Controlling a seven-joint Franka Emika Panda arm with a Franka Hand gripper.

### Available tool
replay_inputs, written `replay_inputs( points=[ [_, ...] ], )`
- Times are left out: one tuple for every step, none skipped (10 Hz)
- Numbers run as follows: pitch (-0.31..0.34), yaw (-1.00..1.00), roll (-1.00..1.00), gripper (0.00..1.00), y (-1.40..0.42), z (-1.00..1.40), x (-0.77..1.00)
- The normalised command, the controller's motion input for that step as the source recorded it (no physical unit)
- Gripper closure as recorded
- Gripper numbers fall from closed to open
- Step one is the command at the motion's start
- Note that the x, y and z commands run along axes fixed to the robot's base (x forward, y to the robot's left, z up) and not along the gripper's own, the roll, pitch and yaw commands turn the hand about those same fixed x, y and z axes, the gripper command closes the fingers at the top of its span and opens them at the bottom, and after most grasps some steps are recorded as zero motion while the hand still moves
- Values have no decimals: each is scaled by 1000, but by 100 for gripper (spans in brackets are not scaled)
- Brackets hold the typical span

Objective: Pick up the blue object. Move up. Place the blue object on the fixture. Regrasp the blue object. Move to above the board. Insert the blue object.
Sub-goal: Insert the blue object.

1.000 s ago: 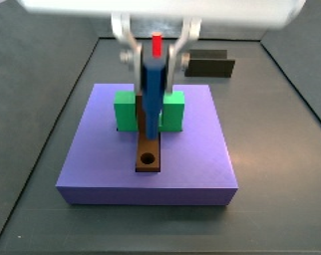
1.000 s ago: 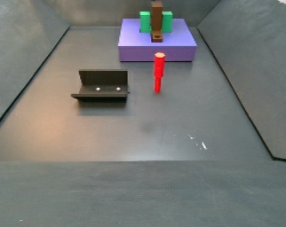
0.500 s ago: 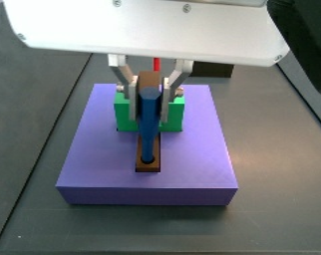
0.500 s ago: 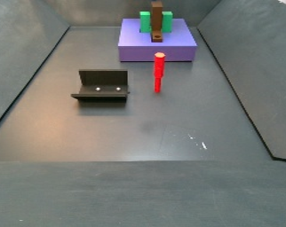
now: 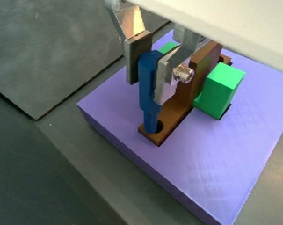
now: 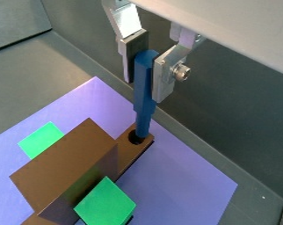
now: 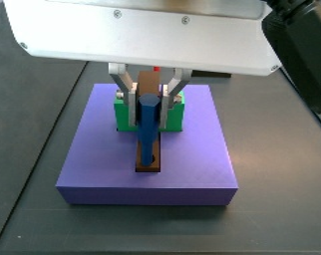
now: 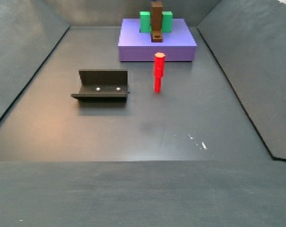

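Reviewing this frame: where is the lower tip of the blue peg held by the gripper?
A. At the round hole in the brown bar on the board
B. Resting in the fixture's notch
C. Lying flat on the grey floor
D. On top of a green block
A: in both wrist views the gripper holds the blue peg upright, its lower tip at the round hole of the brown bar on the board.

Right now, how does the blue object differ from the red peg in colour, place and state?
The blue object is blue; the red peg is red. The blue object is held by the gripper with its tip at the brown bar's hole on the board; the red peg stands free on the floor. Both are slim and upright.
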Motion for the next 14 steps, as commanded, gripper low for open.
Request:
replay_inputs(
  points=[
    [50, 0, 13, 100, 0, 186, 37],
    [11, 0, 0, 100, 0, 97, 0],
    [0, 0, 0, 100, 0, 31, 0],
    [0, 0, 0, 100, 46, 29, 0],
    [0, 20, 0, 100, 114, 0, 23],
    [0, 66, 0, 100, 117, 0, 51],
    [0, 69, 0, 100, 71, 0, 74],
    [0, 9, 0, 100, 0, 0, 0],
    [0, 6, 0, 100, 0, -3, 0],
    [0, 0, 10, 100, 0, -46, 0],
    [0, 0, 13, 100, 0, -60, 0],
    [0, 0, 11, 100, 0, -51, 0],
    [0, 0, 27, 100, 0, -109, 0],
    [0, 0, 17, 100, -17, -140, 0]
  ],
)
